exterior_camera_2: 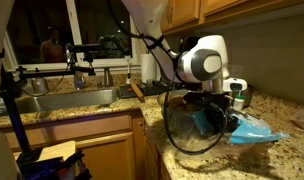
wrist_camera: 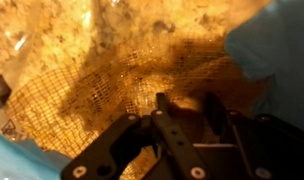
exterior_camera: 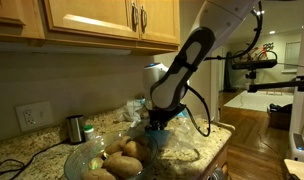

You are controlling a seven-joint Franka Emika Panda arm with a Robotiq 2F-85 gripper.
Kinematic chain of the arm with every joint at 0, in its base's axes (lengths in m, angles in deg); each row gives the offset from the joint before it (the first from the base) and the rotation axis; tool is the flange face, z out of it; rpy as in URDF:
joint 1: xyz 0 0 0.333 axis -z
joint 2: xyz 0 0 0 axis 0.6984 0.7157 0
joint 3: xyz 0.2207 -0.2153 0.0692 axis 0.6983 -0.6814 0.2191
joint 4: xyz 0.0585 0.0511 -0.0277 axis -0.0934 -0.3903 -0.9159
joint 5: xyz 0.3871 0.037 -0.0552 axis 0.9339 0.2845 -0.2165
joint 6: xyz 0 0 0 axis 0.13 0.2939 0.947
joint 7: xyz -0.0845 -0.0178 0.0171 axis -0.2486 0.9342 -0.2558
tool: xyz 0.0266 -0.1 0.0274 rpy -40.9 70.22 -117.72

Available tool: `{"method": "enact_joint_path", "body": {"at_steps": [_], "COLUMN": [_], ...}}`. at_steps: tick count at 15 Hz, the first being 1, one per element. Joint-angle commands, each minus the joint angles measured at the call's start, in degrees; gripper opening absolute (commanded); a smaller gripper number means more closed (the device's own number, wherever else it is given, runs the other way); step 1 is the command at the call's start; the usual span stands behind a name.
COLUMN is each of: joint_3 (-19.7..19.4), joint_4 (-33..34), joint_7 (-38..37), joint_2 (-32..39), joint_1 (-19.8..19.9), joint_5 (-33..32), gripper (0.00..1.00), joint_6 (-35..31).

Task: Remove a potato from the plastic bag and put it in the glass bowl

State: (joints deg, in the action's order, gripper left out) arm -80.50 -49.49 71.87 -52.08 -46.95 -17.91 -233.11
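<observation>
Granite counter (exterior_camera: 32, 150), dim kitchen. Arm (exterior_camera: 187, 60) bent down over it, gripper (exterior_camera: 157, 122) low.

Glass bowl (exterior_camera: 80, 160) just beside the hand, potatoes (exterior_camera: 130, 150) apparently lying in it.

Wrist view: yellow mesh bag (wrist_camera: 102, 90) directly beneath the hand, blue plastic (wrist_camera: 277, 40) beyond it.

Fingers (wrist_camera: 157, 105) close to the netting; parted or clenched, cannot tell. No single potato distinguishable through the mesh.

Judgement: a potato is firm, fairly heavy, dusty-skinned, not fragile; grip across its short middle. The netting is soft and may snag.

Home kitchen, wooden cabinets (exterior_camera: 92, 18), granite counter (exterior_camera: 22, 155), sink (exterior_camera_2: 67, 100)
</observation>
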Motion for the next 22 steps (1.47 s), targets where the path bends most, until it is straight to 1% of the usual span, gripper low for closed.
{"method": "enact_joint_path", "body": {"at_steps": [1,5,8,12,13,14,19,22], "joint_3": [0.9,0.5,0.9,1.1,0.9,0.7,-0.9,-1.0], "joint_4": [-6.0,-8.0,-9.5,-12.0,-12.1,-12.1,-10.3,-8.9], "joint_7": [2.8,4.6,6.5,7.3,7.0,6.8,5.7,5.8], "joint_2": [-5.6,-7.1,-8.3,-9.0,-8.8,-8.7,-9.4,-9.8], "joint_1": [0.6,0.5,1.1,1.8,1.8,1.8,1.2,1.4], "joint_5": [-0.2,-2.2,-1.6,-0.7,-0.9,-1.2,-4.5,-6.3], "gripper": [0.16,0.16,0.16,0.16,0.66,0.67,0.99,1.0], "joint_6": [-1.4,-2.6,-0.9,-0.2,-0.1,-0.3,-0.4,-0.7]}}
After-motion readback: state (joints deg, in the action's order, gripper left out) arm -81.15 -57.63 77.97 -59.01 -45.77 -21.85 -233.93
